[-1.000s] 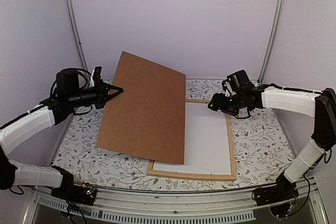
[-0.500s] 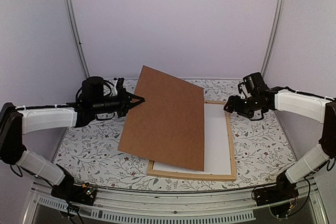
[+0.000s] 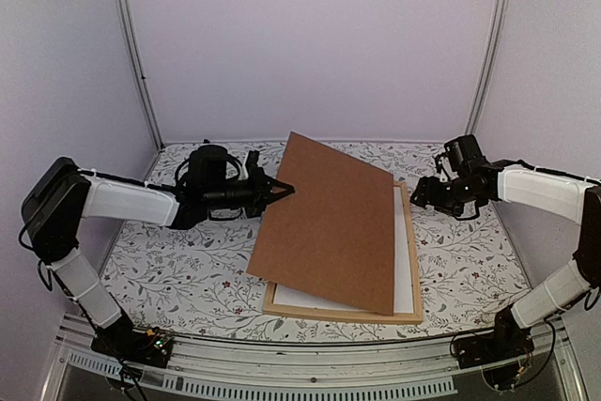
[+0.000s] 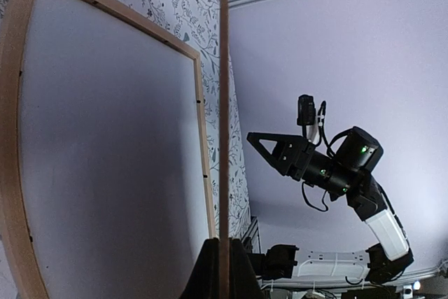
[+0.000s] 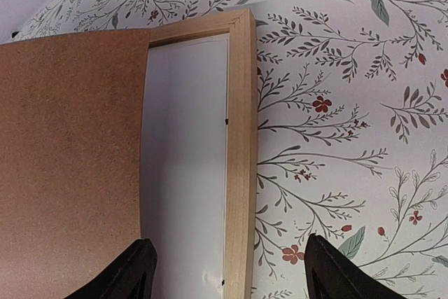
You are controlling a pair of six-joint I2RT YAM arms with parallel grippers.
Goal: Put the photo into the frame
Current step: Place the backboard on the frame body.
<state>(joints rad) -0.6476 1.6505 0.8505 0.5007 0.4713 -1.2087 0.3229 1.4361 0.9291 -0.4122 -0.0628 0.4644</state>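
Photo [image 3: 402, 260] lies white back up inside the frame [image 3: 319, 312], which rests flat on the table [image 3: 169, 269] toward its near right corner. From above, only strips of the photo along the frame's right and near bars show, because the brown backing board [image 3: 329, 223] slants over the rest. My left fingers [image 3: 282, 188] are pinched tight on the board's left edge near its far corner, holding that side raised. The board's near right corner comes down at the frame's near bar; whether it touches I cannot tell. My right fingers [image 3: 423, 197] are spread wide and hold nothing. They hover over the frame's far right corner, just beside the board's right edge.
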